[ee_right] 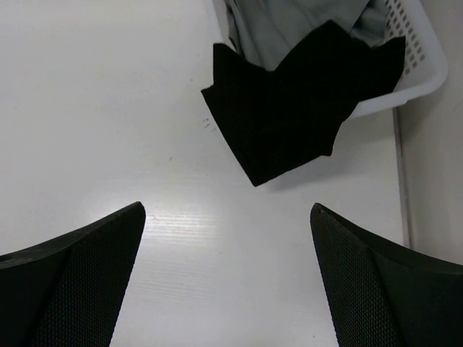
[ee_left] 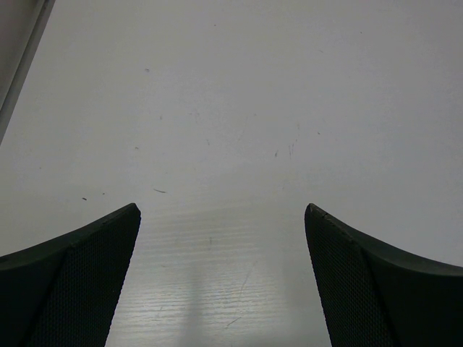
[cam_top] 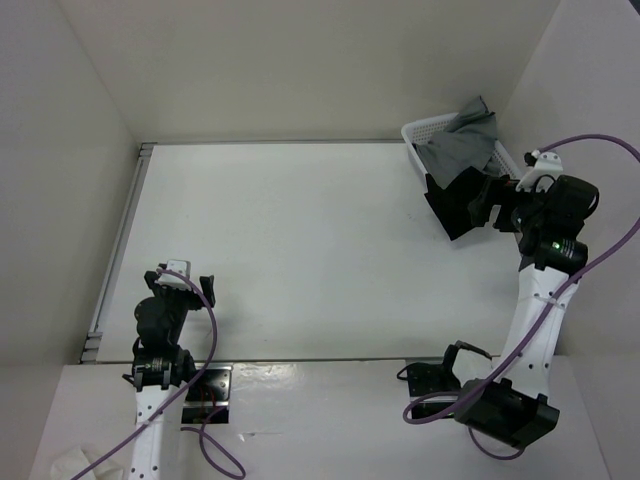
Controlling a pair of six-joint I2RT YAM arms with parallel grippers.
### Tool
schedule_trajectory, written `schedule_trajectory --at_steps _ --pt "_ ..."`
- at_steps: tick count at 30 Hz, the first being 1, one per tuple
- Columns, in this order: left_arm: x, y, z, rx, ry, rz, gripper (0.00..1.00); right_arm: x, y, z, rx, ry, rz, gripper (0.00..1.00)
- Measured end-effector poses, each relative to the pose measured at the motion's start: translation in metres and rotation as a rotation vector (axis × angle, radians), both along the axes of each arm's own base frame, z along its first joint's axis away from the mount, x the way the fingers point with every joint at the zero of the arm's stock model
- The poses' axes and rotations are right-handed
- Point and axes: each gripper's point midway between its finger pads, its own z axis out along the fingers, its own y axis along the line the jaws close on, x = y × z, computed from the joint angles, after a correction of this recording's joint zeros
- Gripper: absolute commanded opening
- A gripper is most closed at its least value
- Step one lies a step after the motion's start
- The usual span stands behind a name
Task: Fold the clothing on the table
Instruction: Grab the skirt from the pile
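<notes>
So both my arms are over the table [cam_top: 300, 250] right now, holding nothing. My left gripper [ee_left: 223, 210] sits low near the front left corner with its fingers spread wide, and all its wrist view shows between them is bare white tabletop with a few scuffs, plus a sliver of the rail [ee_left: 22, 58] along the left edge.

My right gripper [ee_right: 228, 206] is way over at the far right, fingers spread wide too, pointing at the clothing [ee_right: 289, 108] but not touching it. There's a clear strip of table between my fingertips and the fabric.

The black piece is crumpled and hangs half out of the white basket [ee_right: 427, 72] in the far right corner. It spills over the rim and its lower edge lies on the table. The grey garments [ee_right: 289, 29] are bunched in the basket behind it.
</notes>
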Motion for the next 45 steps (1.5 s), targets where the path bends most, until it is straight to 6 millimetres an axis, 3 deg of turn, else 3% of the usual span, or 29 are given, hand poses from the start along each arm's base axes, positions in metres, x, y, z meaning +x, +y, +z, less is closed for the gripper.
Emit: schedule_trajectory --at_steps 9,12,15,21,23,25,27,29,31,37,41,43,45 --pt "0.0 -0.002 0.001 0.018 -0.005 -0.022 1.0 -0.013 0.004 -0.028 -0.004 0.082 0.019 0.99" --pt "0.003 0.0 0.018 0.026 -0.056 -0.008 1.0 -0.013 0.004 -0.029 -0.009 0.087 0.022 0.99" --pt "0.004 0.007 0.068 0.048 -0.187 0.03 1.0 -0.012 0.003 -0.03 -0.009 0.092 0.022 0.99" --pt "-0.022 0.017 0.216 0.11 -0.427 0.103 1.0 0.002 -0.002 -0.034 0.009 0.125 0.03 0.99" --pt "-0.017 0.03 0.267 0.117 -0.422 0.167 1.0 0.008 -0.002 -0.04 0.02 0.146 0.04 0.99" --pt "0.005 0.044 0.316 0.118 -0.367 0.231 1.0 0.013 0.0 -0.047 0.032 0.17 0.055 0.99" --pt "0.029 0.055 0.34 0.112 -0.312 0.273 1.0 0.017 0.004 -0.054 0.038 0.193 0.07 0.99" --pt "0.05 0.06 0.34 0.097 -0.226 0.288 1.0 0.021 0.012 -0.06 0.037 0.211 0.095 0.99" --pt "0.066 0.06 0.312 0.09 -0.099 0.272 1.0 0.025 0.021 -0.064 0.022 0.228 0.121 0.99" --pt "0.097 0.055 0.182 0.045 0.396 0.217 1.0 0.03 0.049 -0.089 -0.088 0.308 0.181 0.99" --pt "0.103 0.045 0.106 -0.008 0.664 0.164 1.0 0.032 0.045 -0.106 -0.123 0.358 0.16 0.99" --pt "0.097 0.038 0.093 -0.031 0.717 0.136 1.0 0.033 0.04 -0.116 -0.134 0.38 0.143 0.99" --pt "0.094 0.033 0.094 -0.045 0.722 0.111 1.0 0.032 0.035 -0.132 -0.147 0.413 0.125 0.99"
